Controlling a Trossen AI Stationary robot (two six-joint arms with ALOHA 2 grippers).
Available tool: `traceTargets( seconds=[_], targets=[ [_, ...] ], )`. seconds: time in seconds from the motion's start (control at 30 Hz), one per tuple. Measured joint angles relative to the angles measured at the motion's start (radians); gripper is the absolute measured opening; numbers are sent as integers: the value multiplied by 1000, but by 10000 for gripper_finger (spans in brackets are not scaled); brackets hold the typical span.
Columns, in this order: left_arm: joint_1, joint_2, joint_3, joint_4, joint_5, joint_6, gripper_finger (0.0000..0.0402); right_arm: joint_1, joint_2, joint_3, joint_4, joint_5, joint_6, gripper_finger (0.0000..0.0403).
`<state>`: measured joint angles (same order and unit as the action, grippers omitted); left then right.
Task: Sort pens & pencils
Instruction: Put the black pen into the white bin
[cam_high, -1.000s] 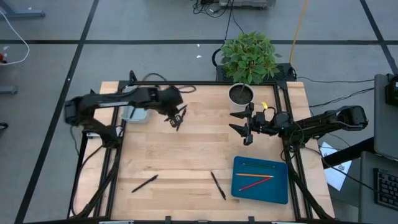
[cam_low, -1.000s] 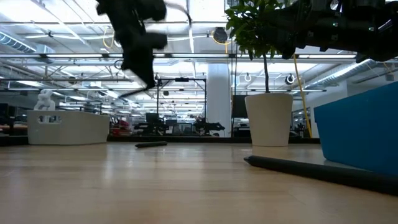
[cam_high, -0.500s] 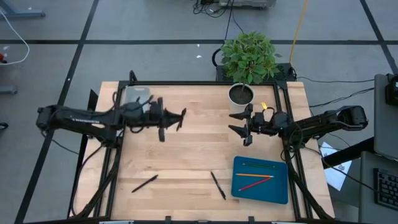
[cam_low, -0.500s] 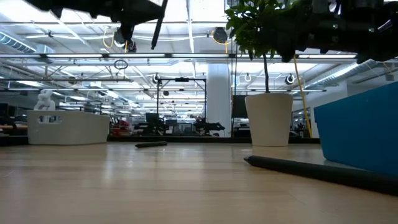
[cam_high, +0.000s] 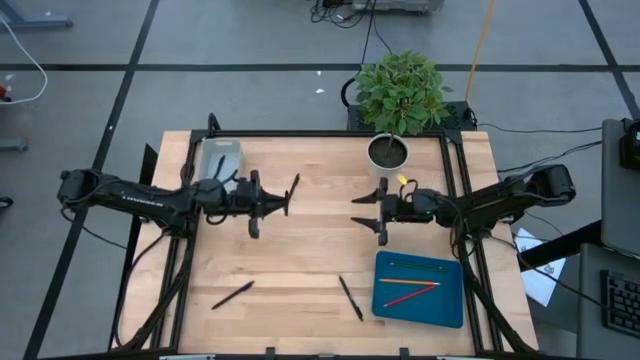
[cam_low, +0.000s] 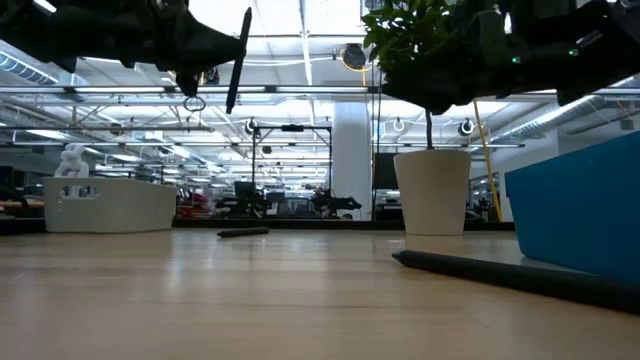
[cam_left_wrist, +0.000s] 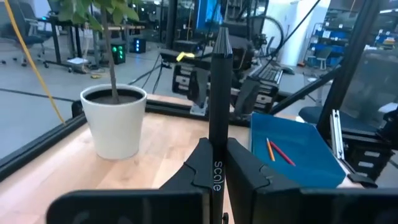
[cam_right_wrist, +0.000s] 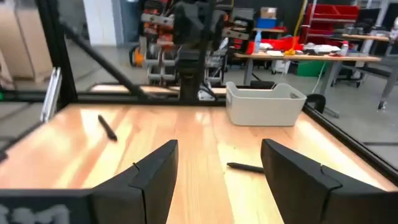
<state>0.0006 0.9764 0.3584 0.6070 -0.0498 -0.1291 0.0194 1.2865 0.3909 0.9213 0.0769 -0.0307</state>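
One camera hangs overhead and looks straight down on the whole bench (cam_high: 300, 260), while another sits at bench-top height and looks level across the wood into the room behind. Each wrist camera looks forward along its own arm across the bench, toward the opposite arm; the white plant pot (cam_high: 387, 153) shows in the overhead, low and left wrist views.

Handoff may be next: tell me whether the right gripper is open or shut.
Open. The right gripper has its jaws partly open with nothing between them.

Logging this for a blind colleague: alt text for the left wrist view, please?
The left gripper is shut on a black pen held upright above the wooden table. Beyond stand a white plant pot and a blue tray holding pencils.
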Motion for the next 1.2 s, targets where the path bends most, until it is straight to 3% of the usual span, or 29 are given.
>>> traceTargets(
  seconds=[0.43,0.53,0.7,0.83,1.03,1.2],
  targets=[
    [-10,1,0,-19,6,6,18,3,47,25,38,0,-8,219],
    [-10,0,0,-25,-32,8,18,3,47,25,35,0,-8,219],
    [-10,-111,11,-245,-243,-19,18,3,47,25,7,0,-1,219],
    [-10,-261,45,-576,-525,-115,18,3,47,25,3,0,8,219],
    [-9,-407,47,-907,-879,-286,18,2,47,25,2,1,8,219],
    [17,-426,47,-1069,-991,-423,18,2,47,25,2,1,19,219]
  ],
)
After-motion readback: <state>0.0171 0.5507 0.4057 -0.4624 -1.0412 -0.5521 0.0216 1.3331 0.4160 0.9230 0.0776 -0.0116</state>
